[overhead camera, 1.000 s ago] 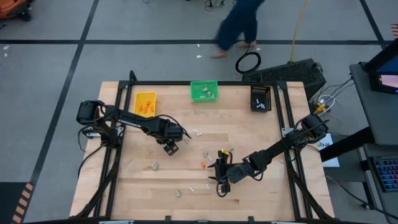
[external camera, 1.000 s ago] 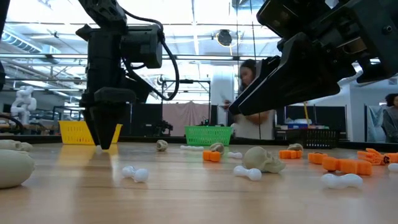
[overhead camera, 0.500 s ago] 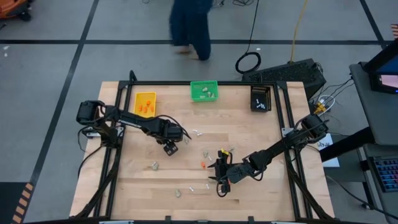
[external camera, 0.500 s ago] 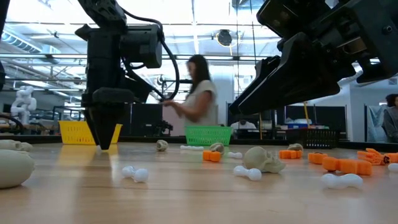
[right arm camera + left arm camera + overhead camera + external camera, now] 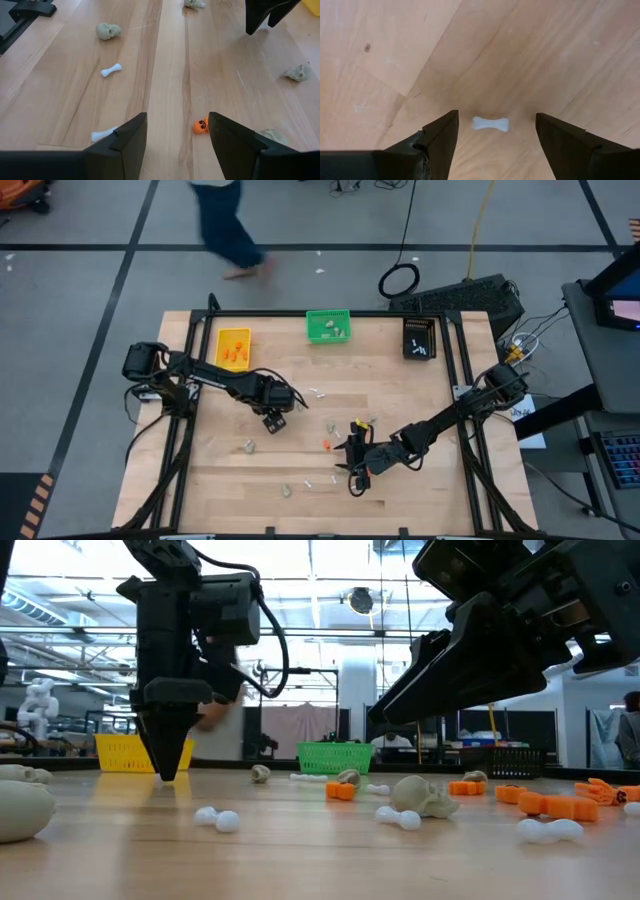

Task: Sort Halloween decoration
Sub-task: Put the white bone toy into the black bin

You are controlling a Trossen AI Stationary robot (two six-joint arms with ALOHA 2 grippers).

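The Halloween decoration lies scattered on the wooden table (image 5: 430,500): white bones, beige skulls and orange pumpkins. My left gripper (image 5: 495,117) points straight down at mid-left (image 5: 273,420), open. A small white bone (image 5: 491,124) lies flat on the wood between its fingers, clear of both. My right gripper (image 5: 177,117) hovers open at the table's middle (image 5: 346,458), slanting down toward the left. An orange pumpkin (image 5: 201,126) sits on the table just ahead of it, near one finger.
Yellow (image 5: 233,346), green (image 5: 328,326) and black (image 5: 419,338) bins stand along the far edge. Around the right gripper lie skulls (image 5: 107,31) (image 5: 297,73) and bones (image 5: 111,70) (image 5: 104,133). A person (image 5: 228,225) walks on the floor beyond the far edge.
Neither gripper nor any piece on the table has visibly moved. The person beyond the far edge has walked from right to left.
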